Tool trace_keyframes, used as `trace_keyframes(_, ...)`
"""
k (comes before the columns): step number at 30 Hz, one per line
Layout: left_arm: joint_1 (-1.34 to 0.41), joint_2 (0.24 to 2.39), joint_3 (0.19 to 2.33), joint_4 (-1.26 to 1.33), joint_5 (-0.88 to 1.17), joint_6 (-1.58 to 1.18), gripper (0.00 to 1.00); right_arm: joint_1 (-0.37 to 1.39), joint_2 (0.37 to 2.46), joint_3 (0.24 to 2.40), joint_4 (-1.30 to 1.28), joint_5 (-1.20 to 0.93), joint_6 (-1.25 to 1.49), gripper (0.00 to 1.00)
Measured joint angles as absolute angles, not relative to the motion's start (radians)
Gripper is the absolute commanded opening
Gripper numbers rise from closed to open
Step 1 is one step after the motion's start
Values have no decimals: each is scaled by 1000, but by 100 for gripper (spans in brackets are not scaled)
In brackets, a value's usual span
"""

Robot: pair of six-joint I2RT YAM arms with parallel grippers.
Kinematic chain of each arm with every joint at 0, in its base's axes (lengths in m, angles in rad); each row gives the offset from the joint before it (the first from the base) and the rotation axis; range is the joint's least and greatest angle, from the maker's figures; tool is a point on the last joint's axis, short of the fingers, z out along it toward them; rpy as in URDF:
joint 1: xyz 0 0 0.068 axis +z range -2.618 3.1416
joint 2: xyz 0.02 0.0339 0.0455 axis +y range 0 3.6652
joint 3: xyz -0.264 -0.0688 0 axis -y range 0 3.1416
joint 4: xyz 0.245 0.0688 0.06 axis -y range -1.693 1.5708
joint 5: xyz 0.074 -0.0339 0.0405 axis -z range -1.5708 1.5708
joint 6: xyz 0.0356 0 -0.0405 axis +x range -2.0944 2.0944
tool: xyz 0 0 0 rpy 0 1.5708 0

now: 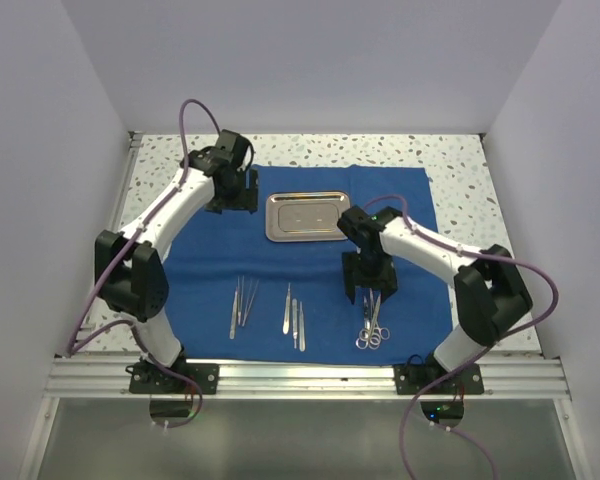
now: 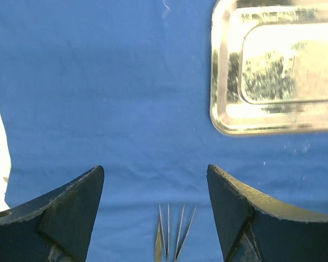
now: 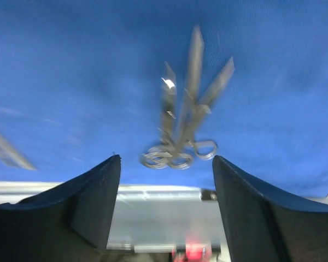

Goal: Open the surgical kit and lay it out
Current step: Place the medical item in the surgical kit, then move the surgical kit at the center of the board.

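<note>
On the speckled surface (image 1: 460,160), the blue cloth (image 1: 210,280) lay spread flat, nearly covering it, with its near edge at the rail. It could have rucked if either arm dragged low across it, and a ruck would have shifted everything lying on it.

The steel tray (image 1: 306,216) sat empty at the far middle of the cloth, shiny and rectangular with rounded corners. The left claw (image 1: 236,200) hovered just beside the tray's left end with its jaws wide apart and nothing between them. In our judgement, a careless sideways sweep from there could have knocked the tray askew.

The right claw (image 1: 370,290) hung over the scissors (image 1: 372,330), also parted and holding nothing. That was where we saw the likelier trouble: a finger dipping on the way out could have hooked a ring handle and dragged the pile towards the near edge.

The scissors lay in an overlapping fan, rings nearest the rail. The wrist view was blurred, so there may have been two pairs or three. To their left, well apart, lay the scalpel handles (image 1: 294,318), and beyond them the tweezers (image 1: 243,300) — slim, bright and roughly parallel.
</note>
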State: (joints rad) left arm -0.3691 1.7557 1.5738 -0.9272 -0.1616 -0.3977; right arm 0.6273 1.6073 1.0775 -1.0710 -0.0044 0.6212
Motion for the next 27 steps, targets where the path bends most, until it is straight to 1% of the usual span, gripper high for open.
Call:
trace_keyframes(4, -333, 1795, 1615, -923, -163, -400, 79, 598, 1707, 1372, -1129, 50, 590, 73)
trace_keyframes(5, -324, 1808, 1626, -920, -164, -400, 79, 578, 1732, 1450, -1130, 57, 583, 68)
trace_keyframes(7, -308, 1837, 1647, -910, -166, -400, 77, 520, 1788, 1587, -1125, 62, 573, 65)
trace_keyframes(10, -284, 1897, 1689, -881, -171, -400, 77, 410, 1889, 1745, -1108, 71, 566, 64)
trace_keyframes(14, -257, 2018, 1774, -852, -181, -400, 77, 299, 2115, 1996, -1131, 104, 549, 63)
trace_keyframes(20, -213, 2220, 1934, -834, -178, -407, 74, 256, 2447, 2327, -1136, 121, 530, 62)
trace_keyframes(23, -196, 2325, 2043, -831, -170, -409, 71, 251, 2551, 2402, -1121, 120, 530, 59)
trace_keyframes(24, -194, 2357, 2077, -831, -168, -410, 67, 250, 2575, 2415, -1123, 123, 527, 57)
trace_keyframes(26, -191, 2407, 2130, -829, -162, -413, 62, 247, 2581, 2442, -1119, 121, 527, 52)
trace_keyframes(27, -191, 2428, 2148, -824, -159, -418, 53, 246, 2585, 2449, -1108, 121, 525, 50)
